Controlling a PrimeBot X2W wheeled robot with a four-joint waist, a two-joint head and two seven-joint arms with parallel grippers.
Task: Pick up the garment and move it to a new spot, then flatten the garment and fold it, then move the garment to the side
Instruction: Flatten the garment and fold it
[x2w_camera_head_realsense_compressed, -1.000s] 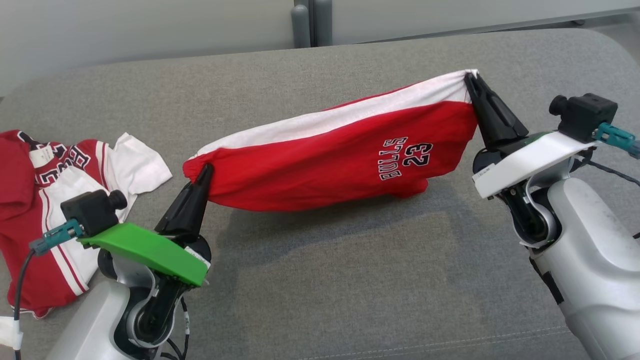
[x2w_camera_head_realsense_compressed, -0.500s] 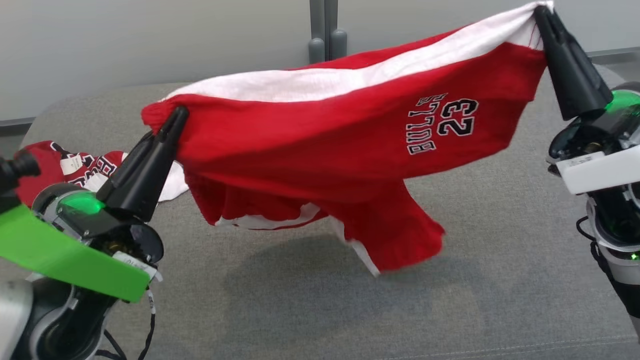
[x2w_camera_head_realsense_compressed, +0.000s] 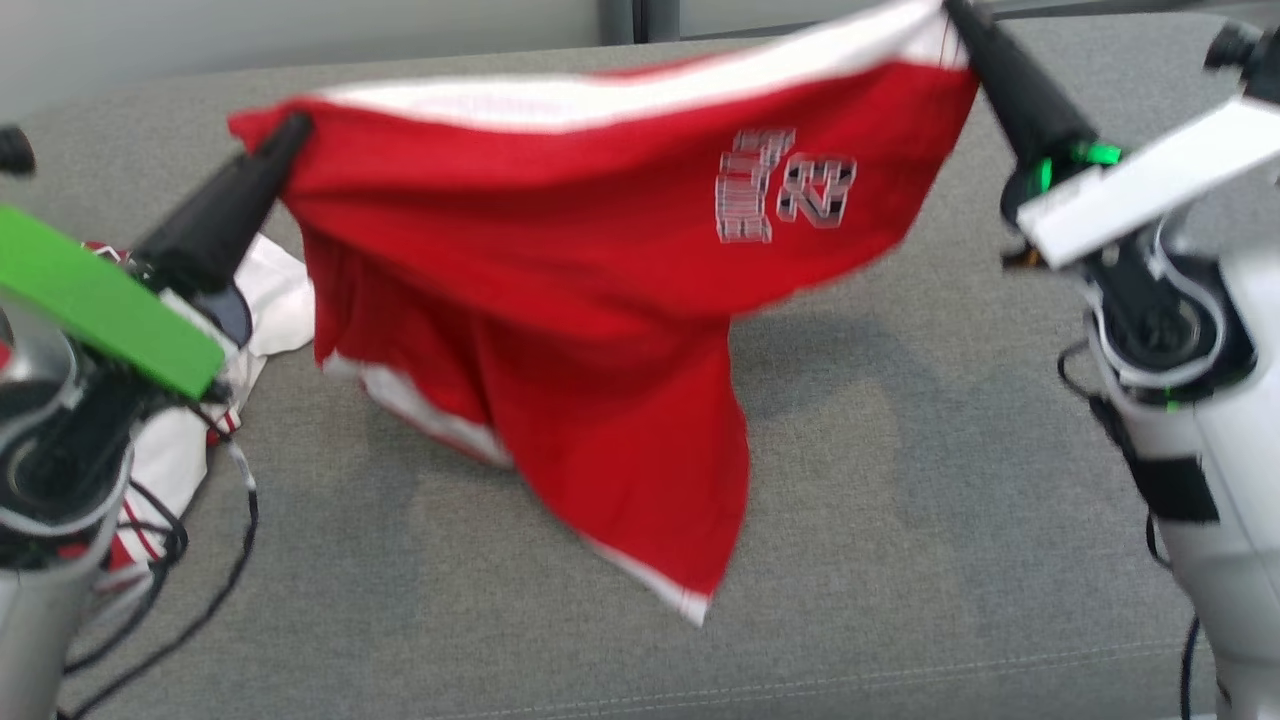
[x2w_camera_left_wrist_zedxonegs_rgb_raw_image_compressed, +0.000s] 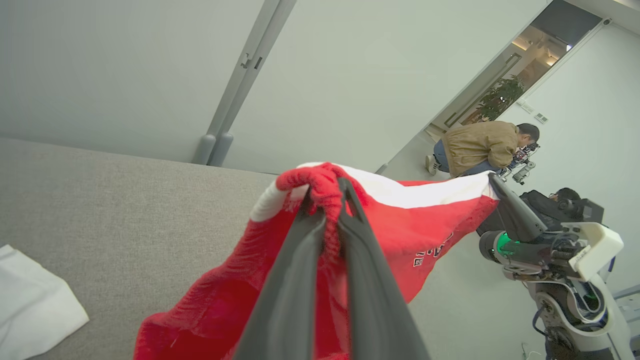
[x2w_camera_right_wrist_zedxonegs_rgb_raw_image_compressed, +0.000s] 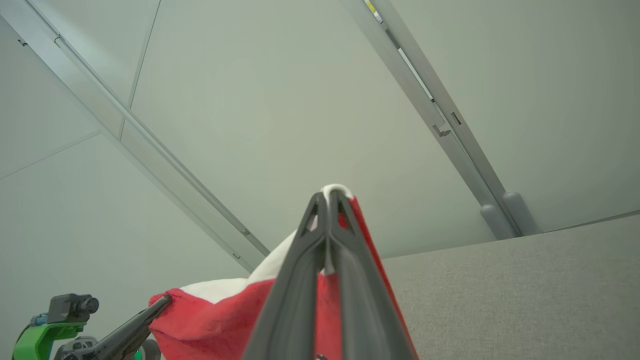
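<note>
While the red garment (x2w_camera_head_realsense_compressed: 560, 270) hangs over the grey cushion (x2w_camera_head_realsense_compressed: 930, 520), the left gripper (x2w_camera_head_realsense_compressed: 292, 128) is closed on one top corner and the right gripper (x2w_camera_head_realsense_compressed: 955, 15) on the other. Lifting looks done; I judge that laying down, flattening, folding and moving aside are left.

The garment (x2w_camera_head_realsense_compressed: 560, 260) is bright red, with a white band along its upper edge, white trim at the hem and a black-and-white number print. The left claw (x2w_camera_head_realsense_compressed: 297, 122) and the right claw (x2w_camera_head_realsense_compressed: 950, 10) are black. The desk (x2w_camera_head_realsense_compressed: 900, 480) is grey cloth. The second shirt (x2w_camera_head_realsense_compressed: 275, 300) is white and red.
</note>
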